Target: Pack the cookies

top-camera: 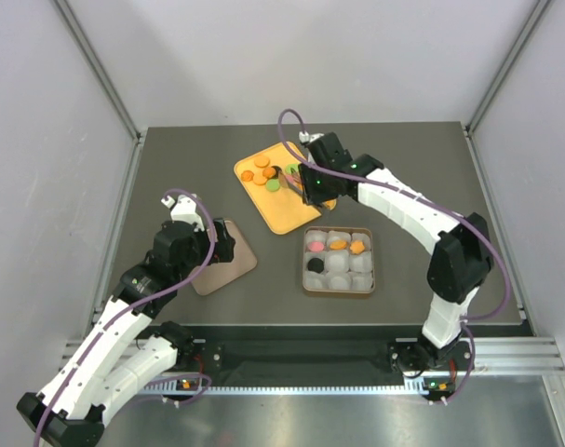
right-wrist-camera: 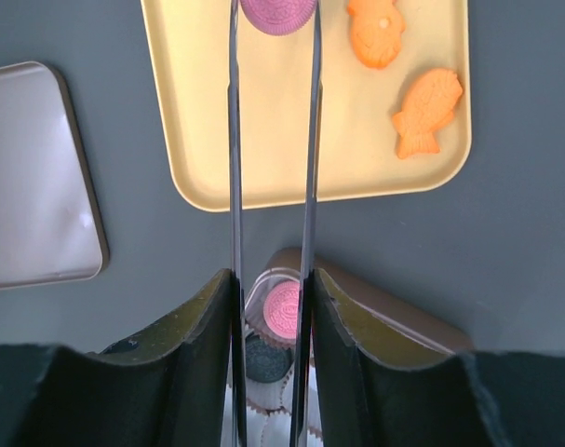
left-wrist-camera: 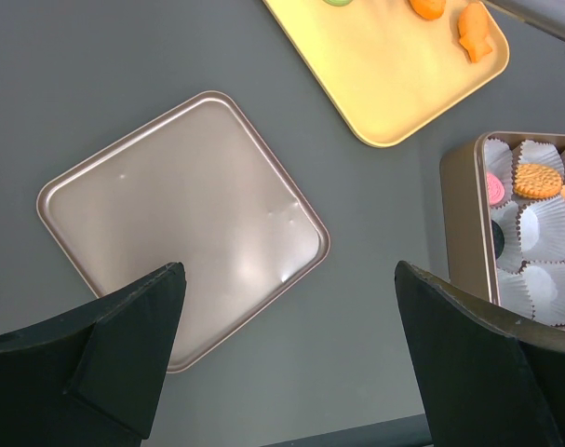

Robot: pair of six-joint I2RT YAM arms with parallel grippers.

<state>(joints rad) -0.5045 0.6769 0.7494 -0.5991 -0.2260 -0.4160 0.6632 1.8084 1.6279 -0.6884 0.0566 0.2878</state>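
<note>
One flat pink cookie (right-wrist-camera: 275, 13) seemingly sits between tongs (right-wrist-camera: 234, 140) clamped by right pincer (right-wrist-camera: 271, 281).

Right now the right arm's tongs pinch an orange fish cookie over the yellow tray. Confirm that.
Wrong cookie: the right wrist view shows the tongs, held in the right gripper, pinching a round pink cookie over the yellow tray. The orange fish cookies lie untouched beside them.

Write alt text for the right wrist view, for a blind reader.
The right gripper holds long metal tongs whose tips straddle a pink cookie on a yellow tray. Two irregular orange cookies lie at the frame's right; a tin lid sits at left, the tin below.
</note>
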